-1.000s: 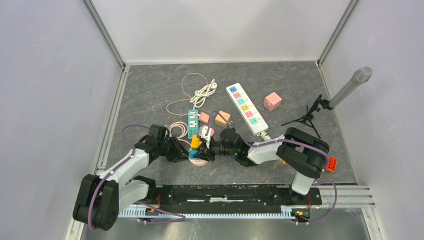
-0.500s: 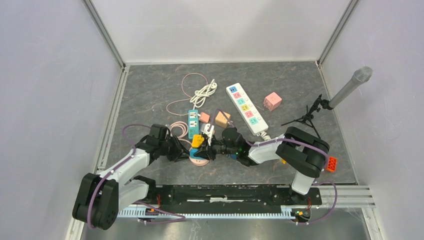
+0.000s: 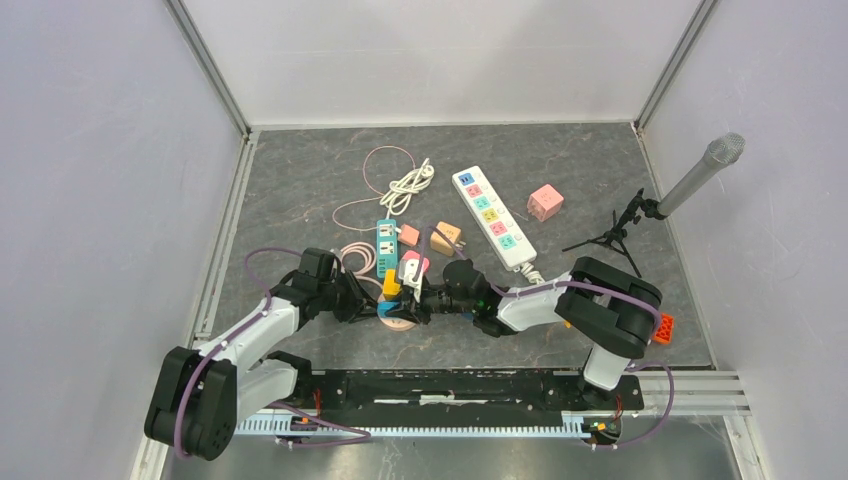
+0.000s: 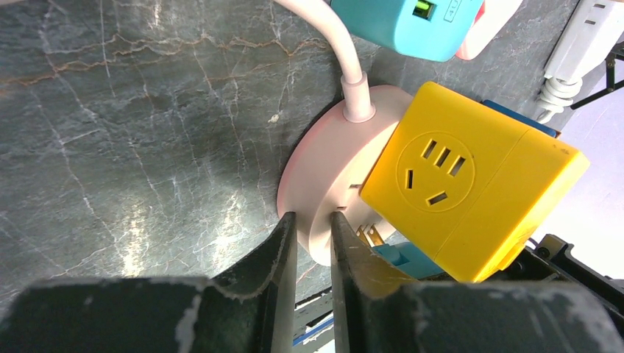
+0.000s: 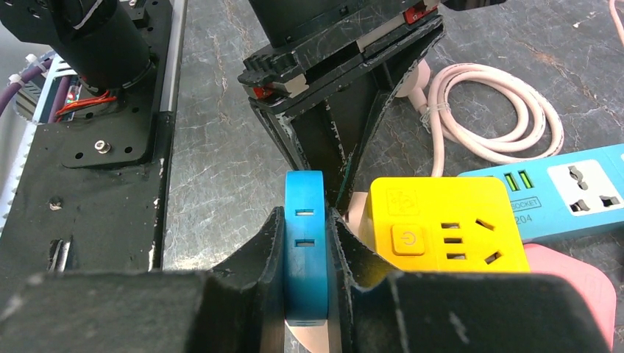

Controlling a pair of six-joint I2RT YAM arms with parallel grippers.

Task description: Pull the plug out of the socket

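The grey worktop (image 3: 300,180) has lots of power strips and cords on it. Near the front edge sits a round pink socket (image 4: 324,184), lying flat. A yellow cube (image 4: 471,184) is stuck in the top of it, and just beside the cube stands a thin blue plug (image 5: 305,272). The left gripper (image 4: 313,220) is narrow and pinches the rim of the pink socket to hold it down. The right gripper (image 5: 305,217) is shut tight on the blue plug. I think this is the pulling step: both grips are set. Next, the right arm should pull the plug straight out while the left one holds the socket flat.
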